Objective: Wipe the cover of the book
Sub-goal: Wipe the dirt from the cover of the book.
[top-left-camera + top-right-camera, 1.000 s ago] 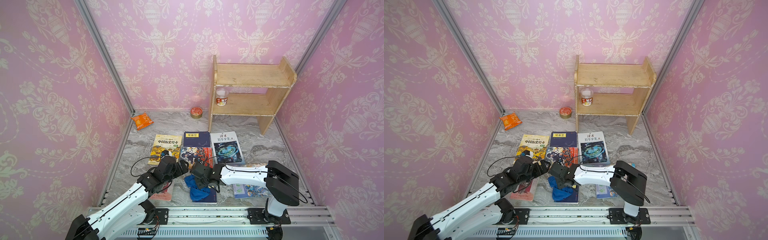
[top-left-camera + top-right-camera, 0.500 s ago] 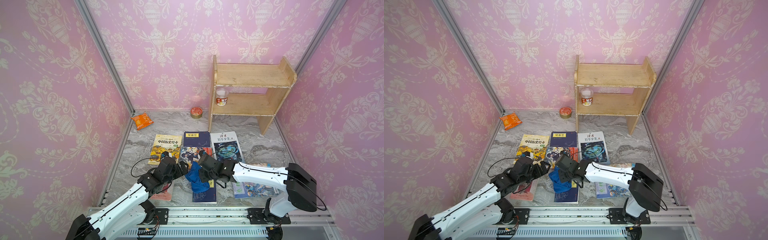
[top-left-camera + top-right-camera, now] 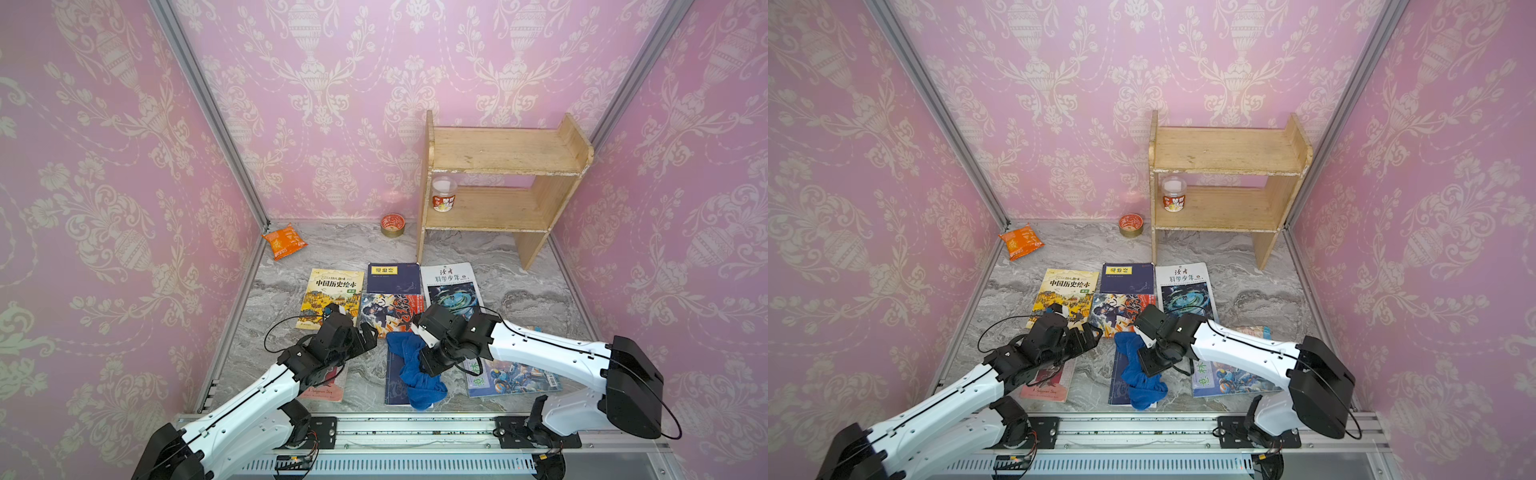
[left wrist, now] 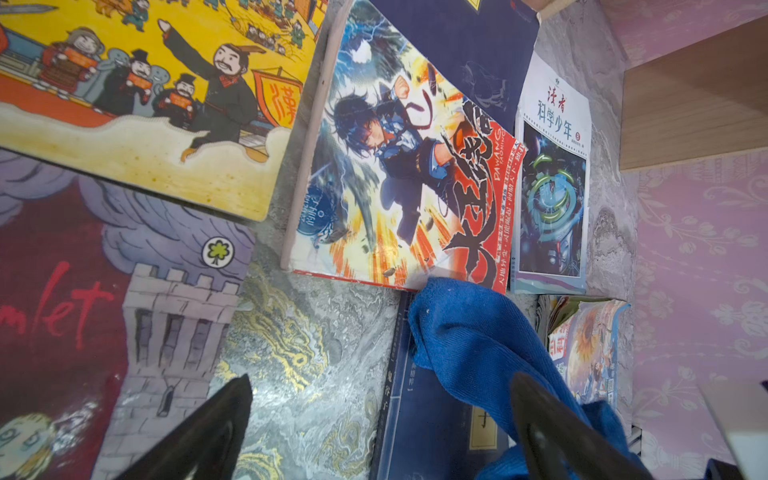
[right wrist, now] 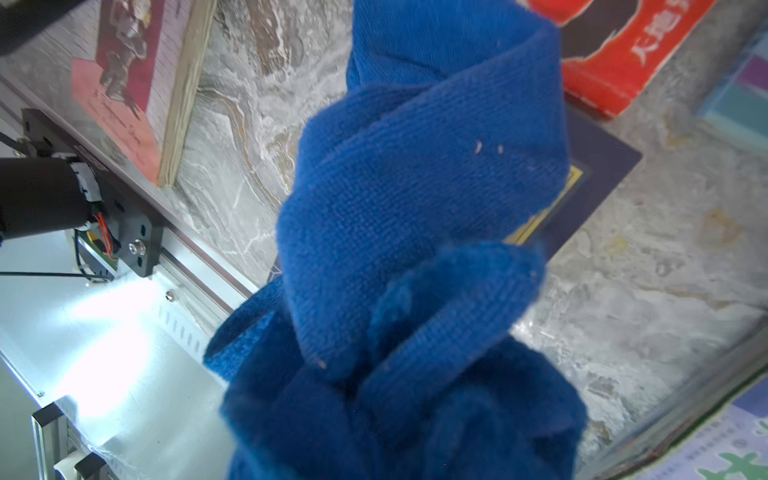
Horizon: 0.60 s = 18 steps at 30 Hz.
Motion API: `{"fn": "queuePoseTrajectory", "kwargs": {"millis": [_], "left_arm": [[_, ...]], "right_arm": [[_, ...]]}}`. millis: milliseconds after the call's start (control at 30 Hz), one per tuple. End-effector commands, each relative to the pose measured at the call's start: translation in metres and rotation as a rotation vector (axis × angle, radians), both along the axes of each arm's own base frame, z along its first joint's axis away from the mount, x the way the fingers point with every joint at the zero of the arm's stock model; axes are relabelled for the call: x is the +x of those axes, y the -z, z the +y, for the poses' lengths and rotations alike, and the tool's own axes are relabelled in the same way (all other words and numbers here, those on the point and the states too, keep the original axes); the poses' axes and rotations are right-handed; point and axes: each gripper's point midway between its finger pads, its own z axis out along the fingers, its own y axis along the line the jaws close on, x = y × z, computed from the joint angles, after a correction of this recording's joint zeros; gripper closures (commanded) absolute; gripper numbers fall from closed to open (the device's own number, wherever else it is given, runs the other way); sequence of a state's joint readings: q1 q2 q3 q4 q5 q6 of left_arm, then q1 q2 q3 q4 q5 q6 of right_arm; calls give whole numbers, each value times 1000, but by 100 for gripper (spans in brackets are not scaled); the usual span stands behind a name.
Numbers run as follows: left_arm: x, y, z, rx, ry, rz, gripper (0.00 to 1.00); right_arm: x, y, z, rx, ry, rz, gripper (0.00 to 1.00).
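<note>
A dark blue book [image 3: 394, 384] [image 3: 1118, 388] lies near the table's front edge. A crumpled blue cloth [image 3: 415, 374] [image 3: 1138, 376] is draped along its cover. My right gripper [image 3: 430, 363] [image 3: 1152, 361] stands over the book's right side, shut on the cloth. In the right wrist view the bunched cloth [image 5: 415, 187] rises to the jaws and hides the fingers; a corner of the book [image 5: 598, 166] shows behind. My left gripper [image 3: 365, 332] [image 4: 382, 378] hangs open over bare marble to the left of the book [image 4: 436, 415], holding nothing.
A Hamlet book [image 3: 328, 388] lies under my left arm and a magazine [image 3: 513, 376] under my right. Further back are a yellow picture book [image 3: 332, 295], a comic [image 3: 390, 311], another dark book [image 3: 392, 276] and a science magazine [image 3: 451, 286]. A wooden shelf [image 3: 498, 187], tin [image 3: 392, 225] and snack bag [image 3: 284, 241] stand at the back.
My right gripper has dragged the cloth across the dark blue book, from its left part toward its right side, and the arm has swung outward. The left arm has stayed still.
</note>
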State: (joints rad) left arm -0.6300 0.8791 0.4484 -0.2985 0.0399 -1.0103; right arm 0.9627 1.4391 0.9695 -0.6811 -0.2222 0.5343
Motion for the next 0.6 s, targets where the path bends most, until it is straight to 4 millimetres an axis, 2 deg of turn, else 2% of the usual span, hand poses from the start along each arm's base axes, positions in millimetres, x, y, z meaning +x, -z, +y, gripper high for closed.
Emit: {"fn": "queuePoseTrajectory", "kwargs": {"millis": [0, 67, 167, 300, 400, 567], "left_arm": [[0, 5, -1, 5, 12, 11, 1], [1, 5, -2, 2, 16, 16, 1], [1, 4, -2, 0, 13, 14, 1], [0, 4, 0, 9, 13, 11, 1], [0, 4, 0, 7, 11, 13, 1], [0, 5, -1, -1, 11, 15, 1]], "right_arm": [[4, -1, -4, -49, -29, -15, 62], [20, -1, -1, -63, 3, -92, 36], [40, -6, 13, -52, 27, -210, 21], [55, -6, 36, -52, 6, -327, 13], [61, 12, 45, -88, 8, -337, 12], [71, 52, 36, -201, 76, -334, 13]]}}
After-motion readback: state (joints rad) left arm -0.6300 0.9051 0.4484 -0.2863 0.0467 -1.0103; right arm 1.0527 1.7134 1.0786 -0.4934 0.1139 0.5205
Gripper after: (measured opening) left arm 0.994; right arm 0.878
